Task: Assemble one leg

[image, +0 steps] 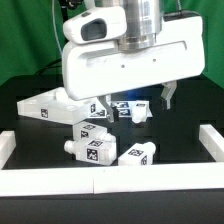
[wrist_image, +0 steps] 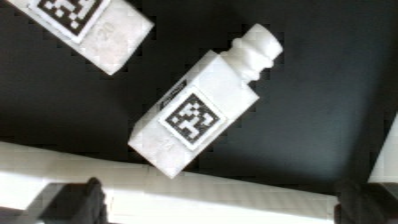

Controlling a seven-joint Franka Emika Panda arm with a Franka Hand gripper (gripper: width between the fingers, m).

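Note:
Several white legs with black-and-white tags lie on the black table. In the exterior view one leg (image: 131, 109) lies just under the gripper (image: 143, 100), and three more lie nearer the front (image: 88, 130), (image: 91, 150), (image: 138, 154). The wrist view shows one leg (wrist_image: 201, 103) lying diagonally with its threaded end (wrist_image: 260, 45) pointing away, and part of another leg (wrist_image: 89, 27). The gripper (wrist_image: 217, 205) is open and empty, its dark fingers (wrist_image: 71, 203) far apart over a white flat surface (wrist_image: 196, 180). The leg lies ahead of the fingers, not between them.
The large white tabletop panel (image: 55, 104) lies at the exterior view's left, behind the legs. A white raised border runs along the front (image: 110, 181) and both sides (image: 8, 148), (image: 211, 143) of the work area. The bulky white arm (image: 120, 45) hides the back of the table.

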